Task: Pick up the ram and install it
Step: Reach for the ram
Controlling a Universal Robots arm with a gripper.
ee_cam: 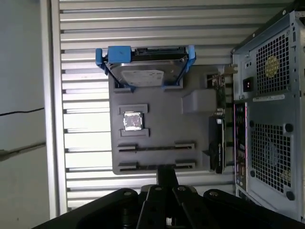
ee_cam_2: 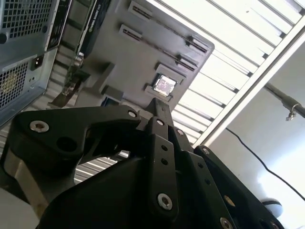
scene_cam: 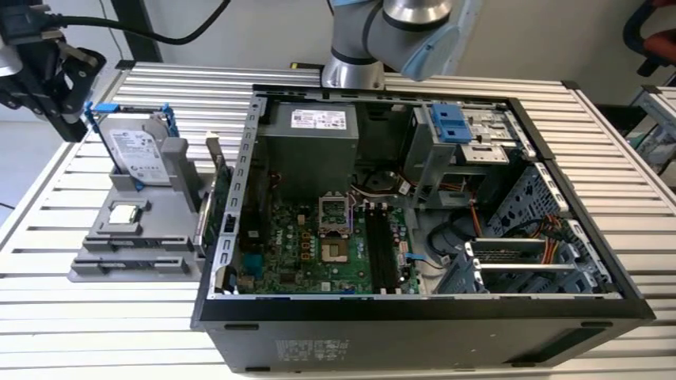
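Observation:
In the exterior view my black gripper (scene_cam: pixel 70 127) hangs at the far left, over the back of the grey holder tray (scene_cam: pixel 106 265) and beside the hard drive. In both wrist views its fingers (ee_cam: pixel 167 174) meet in one narrow bar, shut with nothing between them (ee_cam_2: pixel 160 110). The two long slots (ee_cam: pixel 156 147) of the tray each hold a thin dark ram stick. Inside the open computer case (scene_cam: pixel 423 317), the long dark memory slots (scene_cam: pixel 381 247) of the motherboard run beside the processor socket, and what sits in them cannot be told.
On the tray stand a silver hard drive with blue rails (scene_cam: pixel 138 154) and a small square processor chip (scene_cam: pixel 125 212). An expansion card (scene_cam: pixel 217 210) stands on edge between the tray and the case wall. Everything rests on a slatted white table (scene_cam: pixel 95 332).

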